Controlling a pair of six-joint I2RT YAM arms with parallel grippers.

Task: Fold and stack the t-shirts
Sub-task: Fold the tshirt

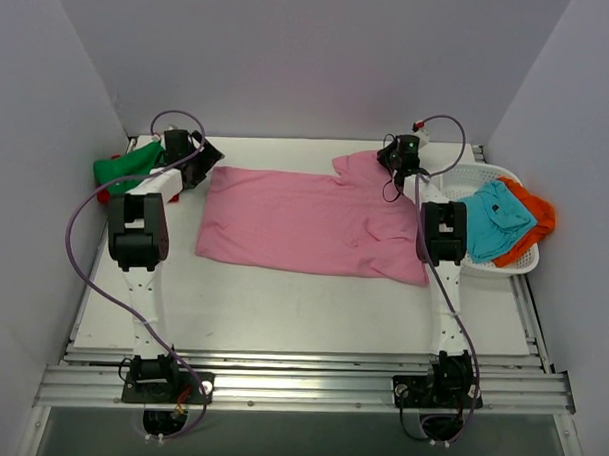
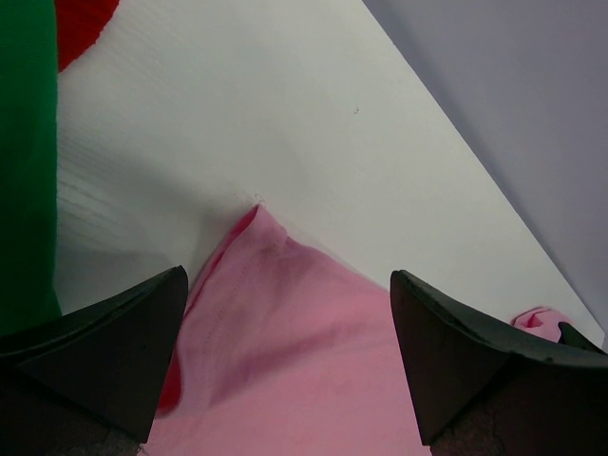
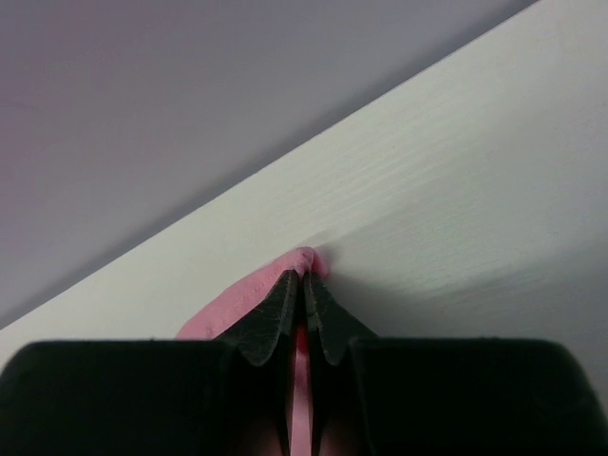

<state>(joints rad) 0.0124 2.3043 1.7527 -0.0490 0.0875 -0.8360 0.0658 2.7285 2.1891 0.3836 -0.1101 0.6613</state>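
Right gripper (image 3: 304, 278) fingers fill the bottom of the right wrist view. Its jaws are closed on a pinched fold of the pink t-shirt (image 1: 305, 223), and pink cloth shows between the tips and just ahead of them. In the top view this grip sits at the shirt's far right corner, close to the rear wall.

Left gripper (image 2: 288, 275) jaws stand wide apart and hold nothing. They hang over the far left corner of the pink t-shirt, whose pointed corner lies on the table (image 1: 302, 308) between the fingers. Whether the fingers touch the cloth cannot be told.

Layout of the shirts:
- Pink t-shirt: spread flat across the middle of the table, long side running left to right, wrinkled toward its right end.
- Green t-shirt (image 1: 127, 165): bunched at the far left of the table beside the left gripper, with the red t-shirt (image 1: 104, 194) partly under it.
- Teal t-shirt (image 1: 495, 223) and orange t-shirt (image 1: 537, 211): in the white mesh basket (image 1: 456, 178) at the right edge, with the orange one draped over the basket's right rim.
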